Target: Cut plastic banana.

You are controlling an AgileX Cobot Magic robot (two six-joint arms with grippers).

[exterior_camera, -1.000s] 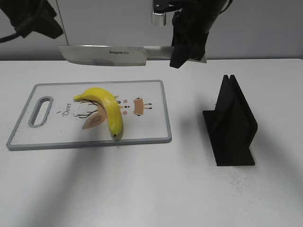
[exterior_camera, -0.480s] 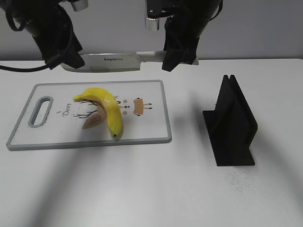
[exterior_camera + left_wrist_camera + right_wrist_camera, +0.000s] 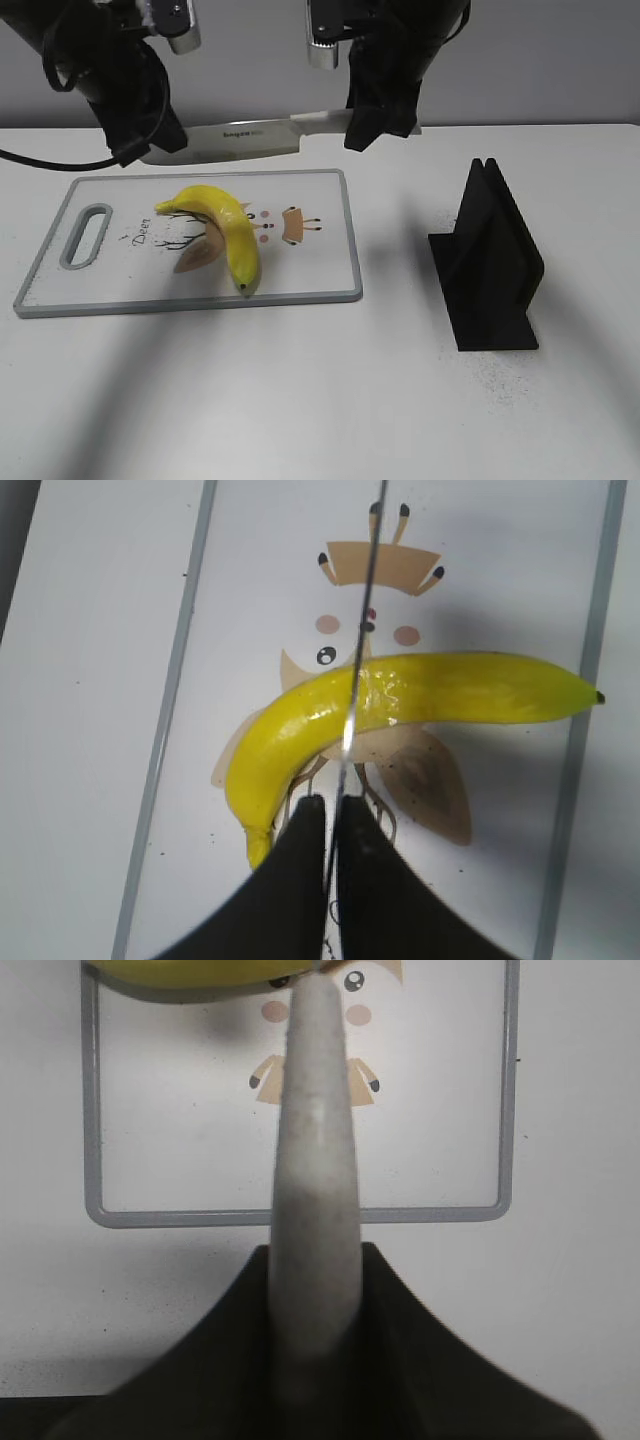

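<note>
A yellow plastic banana (image 3: 225,225) lies whole on the white cutting board (image 3: 310,272). A knife (image 3: 240,138) hangs level above the board's far edge, clear of the banana. My right gripper (image 3: 375,115) is shut on the knife's grey handle (image 3: 318,1160). My left gripper (image 3: 150,140) is shut on the far end of the blade. In the left wrist view the thin blade edge (image 3: 360,630) runs across the banana (image 3: 430,690) from between my fingertips (image 3: 328,815). The right wrist view shows my fingers (image 3: 315,1260) round the handle and a strip of banana (image 3: 180,970) at the top.
A black knife stand (image 3: 490,265) stands on the white table to the right of the board. The board has a grey rim and a handle slot (image 3: 87,235) at its left end. A cartoon deer print (image 3: 385,565) lies under the banana.
My left arm has come down from the upper left and closed on the blade's end. The knife has dropped lower, toward the board.
</note>
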